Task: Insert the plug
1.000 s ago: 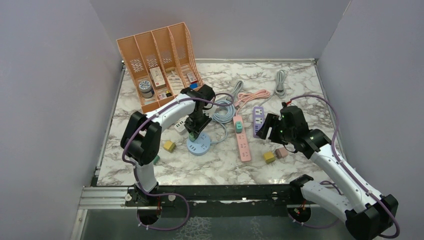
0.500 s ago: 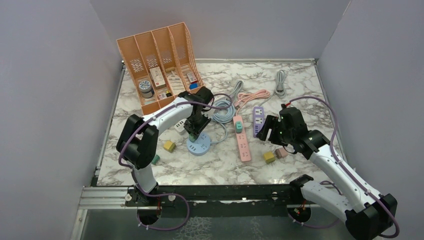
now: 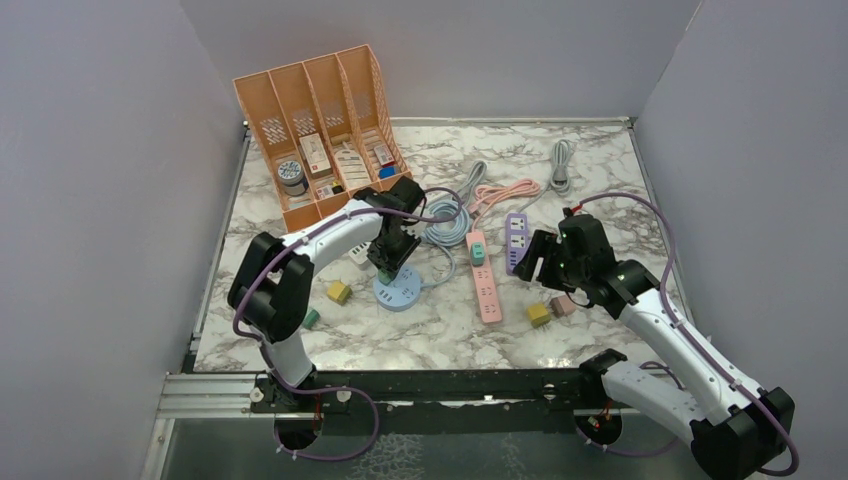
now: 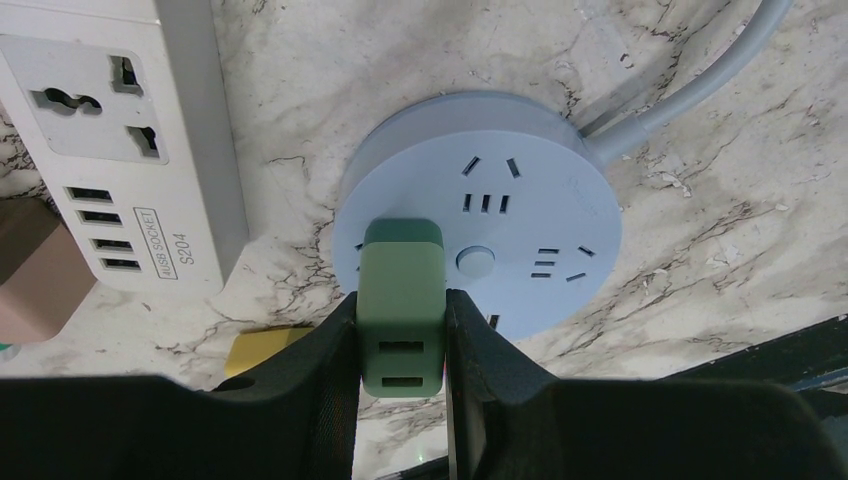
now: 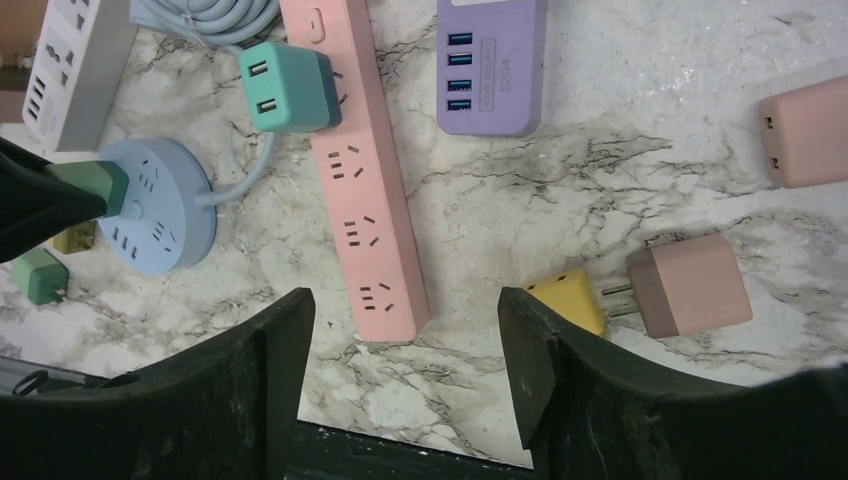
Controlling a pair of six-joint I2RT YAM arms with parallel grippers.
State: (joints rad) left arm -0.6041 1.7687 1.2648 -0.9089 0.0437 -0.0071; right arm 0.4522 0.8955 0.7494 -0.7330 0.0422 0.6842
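Note:
A green plug [image 4: 402,300] with two USB slots on its back sits between the fingers of my left gripper [image 4: 400,298], which is shut on it. The plug's front end meets the left part of the round blue socket [image 4: 520,200]; its prongs are hidden. Seen from above, the left gripper [image 3: 388,262] stands just over the round blue socket [image 3: 400,295] at mid-table. My right gripper [image 5: 403,300] hovers open above the marble with nothing between its fingers, over the near end of the pink power strip [image 5: 360,180].
A teal plug [image 5: 288,85] sits in the pink strip. Around it lie a purple strip [image 5: 490,60], a white strip [image 4: 130,140], a yellow plug [image 5: 570,300] and two pink plugs [image 5: 690,285]. An orange file rack [image 3: 320,120] and coiled cables [image 3: 450,215] occupy the back.
The left arm's elbow has swung a little to the left while its gripper stays at the round socket with the green plug. The right arm has hardly moved.

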